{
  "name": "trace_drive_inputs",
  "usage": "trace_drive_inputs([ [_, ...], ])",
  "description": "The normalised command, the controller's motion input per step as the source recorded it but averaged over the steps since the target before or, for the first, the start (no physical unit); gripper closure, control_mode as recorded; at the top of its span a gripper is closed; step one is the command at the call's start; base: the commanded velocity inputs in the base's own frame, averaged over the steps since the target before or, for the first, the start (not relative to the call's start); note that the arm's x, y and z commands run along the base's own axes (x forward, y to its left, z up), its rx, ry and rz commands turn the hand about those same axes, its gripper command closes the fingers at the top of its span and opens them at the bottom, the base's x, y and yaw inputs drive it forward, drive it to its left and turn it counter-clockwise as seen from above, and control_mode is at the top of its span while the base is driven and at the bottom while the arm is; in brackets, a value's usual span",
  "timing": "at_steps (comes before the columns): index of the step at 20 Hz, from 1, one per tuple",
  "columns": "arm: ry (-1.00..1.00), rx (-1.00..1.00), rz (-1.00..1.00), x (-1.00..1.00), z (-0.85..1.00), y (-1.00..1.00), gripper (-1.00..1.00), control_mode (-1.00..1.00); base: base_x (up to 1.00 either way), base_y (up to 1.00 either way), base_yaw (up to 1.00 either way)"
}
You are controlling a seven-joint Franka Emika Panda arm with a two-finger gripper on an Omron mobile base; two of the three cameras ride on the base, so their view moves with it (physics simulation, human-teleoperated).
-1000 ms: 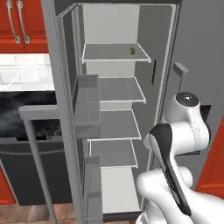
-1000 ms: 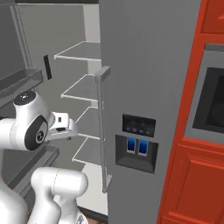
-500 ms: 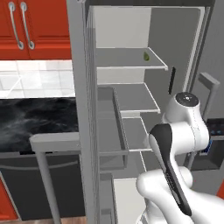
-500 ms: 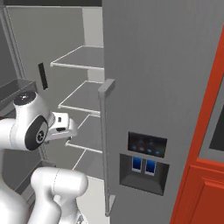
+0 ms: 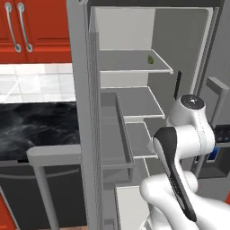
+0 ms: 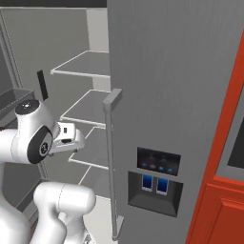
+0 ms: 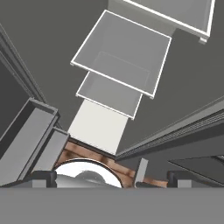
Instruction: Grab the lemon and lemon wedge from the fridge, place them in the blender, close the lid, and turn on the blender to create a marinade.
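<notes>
The fridge (image 5: 179, 40) stands open in front of me, its pale inner walls and flat shelves (image 7: 122, 52) bare except for one small yellow-green piece (image 5: 149, 59) at the right of the top shelf. It is too small to tell whether it is the lemon or the lemon wedge. My gripper (image 7: 113, 178) is open with nothing between its fingers. It is held at about middle-shelf height before the fridge opening and points down past the lower shelves to the floor, well below that piece.
The open left fridge door (image 5: 110, 134) with its bins juts out beside my arm. The shut right door (image 6: 167, 71) has a bar handle (image 6: 112, 157) and a dispenser panel (image 6: 155, 178). Red cabinets (image 5: 36, 27) and a dark oven (image 5: 40, 130) stand at the left.
The whole picture has shifted and the fridge looks larger: the base has driven closer and the camera moved with it. The arm holds the same pose and the gripper stays open.
</notes>
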Motion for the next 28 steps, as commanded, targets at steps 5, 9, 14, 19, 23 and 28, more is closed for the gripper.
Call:
trace_drive_inputs([
  [5,0.00,0.02,-0.02,0.01,0.04,0.01,-1.00,-1.00,0.04,0.07,-0.04],
  [9,-0.10,0.08,-0.10,0.36,0.64,0.00,-1.00,-1.00,0.00,0.00,0.00],
  [14,-0.15,0.02,-0.24,0.59,0.64,0.00,-1.00,-1.00,0.00,0.00,0.00],
  [19,-0.11,0.00,-0.24,0.42,0.54,0.00,-1.00,-1.00,0.00,0.00,0.00],
  [23,-0.08,0.01,-0.18,0.22,0.37,-0.12,-1.00,-1.00,0.00,0.00,0.00],
  [28,-0.12,0.04,-0.05,0.03,0.45,-0.26,-1.00,-1.00,0.00,0.00,0.00],
])
